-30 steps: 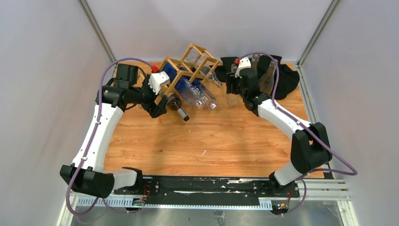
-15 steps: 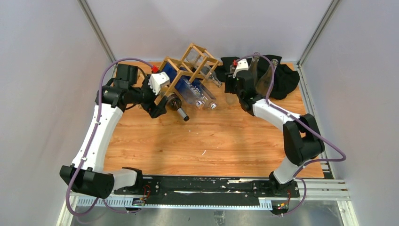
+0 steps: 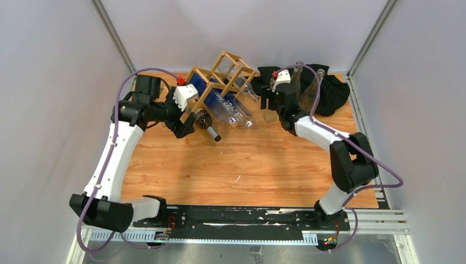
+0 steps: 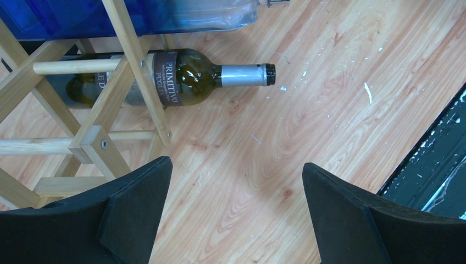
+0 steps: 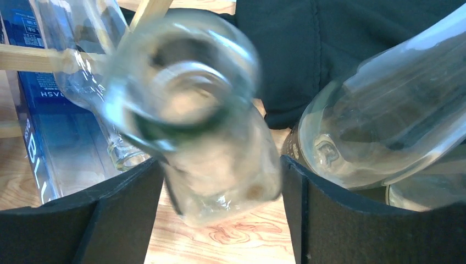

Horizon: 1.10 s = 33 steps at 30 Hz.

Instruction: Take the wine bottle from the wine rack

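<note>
The wine rack (image 3: 228,69), a light wooden lattice, lies at the back centre and also shows in the left wrist view (image 4: 123,71). A dark wine bottle (image 3: 207,125) with a silver neck lies in its lowest cell, seen closely in the left wrist view (image 4: 192,77). A blue bottle (image 3: 220,102) lies in the cell above. My left gripper (image 3: 187,127) hangs open and empty over bare wood just in front of the rack (image 4: 236,165). My right gripper (image 3: 269,107) is right of the rack, its fingers open round a blurred clear bottle (image 5: 192,99) standing on the table.
A black cloth (image 3: 329,91) lies at the back right with clear bottles (image 3: 310,91) on it; one (image 5: 379,121) is close beside my right finger. Another clear bottle neck (image 3: 250,93) sticks out of the rack towards my right gripper. The table's near half is bare wood.
My right arm folded in, its elbow moving left and back, and its gripper shifted slightly. The left arm and rack have not moved.
</note>
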Each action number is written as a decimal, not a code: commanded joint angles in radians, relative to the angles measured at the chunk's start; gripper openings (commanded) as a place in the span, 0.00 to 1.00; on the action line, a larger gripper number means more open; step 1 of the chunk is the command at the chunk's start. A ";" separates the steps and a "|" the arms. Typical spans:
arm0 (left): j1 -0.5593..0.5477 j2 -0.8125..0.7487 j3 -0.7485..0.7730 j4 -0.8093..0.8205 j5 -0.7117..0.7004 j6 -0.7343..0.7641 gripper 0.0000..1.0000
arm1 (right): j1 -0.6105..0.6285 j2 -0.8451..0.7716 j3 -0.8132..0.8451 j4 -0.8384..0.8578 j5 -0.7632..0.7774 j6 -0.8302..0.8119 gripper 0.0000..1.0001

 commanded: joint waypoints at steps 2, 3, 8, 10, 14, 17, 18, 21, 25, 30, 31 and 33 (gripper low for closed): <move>0.005 -0.019 0.030 -0.004 0.015 0.004 0.94 | -0.011 -0.079 -0.006 0.032 0.018 0.022 0.87; 0.005 -0.018 0.032 -0.004 0.017 0.001 0.94 | -0.012 -0.093 -0.006 0.025 0.017 0.023 0.88; 0.005 -0.016 0.036 -0.004 0.021 -0.002 0.95 | -0.008 -0.157 -0.008 -0.007 0.017 0.031 0.91; 0.005 -0.015 0.037 -0.004 0.021 -0.001 0.95 | -0.004 -0.192 -0.010 -0.028 0.021 0.037 0.92; 0.005 -0.010 0.044 -0.004 0.024 -0.011 0.95 | 0.015 -0.280 -0.025 -0.085 0.044 0.088 0.92; 0.005 -0.003 0.047 -0.004 0.029 -0.018 0.95 | 0.060 -0.350 -0.033 -0.132 0.057 0.121 0.93; 0.005 -0.003 0.048 -0.004 0.026 -0.018 0.95 | 0.078 -0.367 -0.029 -0.153 0.053 0.130 0.93; 0.005 -0.005 0.049 -0.004 0.024 -0.013 0.95 | 0.143 -0.388 0.017 -0.248 -0.013 0.156 0.93; 0.005 -0.005 0.051 -0.004 0.024 -0.009 0.95 | 0.209 -0.318 0.134 -0.386 -0.163 0.187 0.93; 0.005 -0.009 0.051 -0.004 0.031 -0.013 0.96 | 0.215 -0.165 0.247 -0.441 -0.435 0.263 0.94; 0.005 -0.011 0.051 -0.004 0.031 -0.013 0.96 | 0.214 -0.132 0.272 -0.455 -0.466 0.269 0.94; 0.005 -0.017 0.050 -0.004 0.029 -0.007 0.96 | 0.215 -0.050 0.334 -0.492 -0.506 0.272 0.94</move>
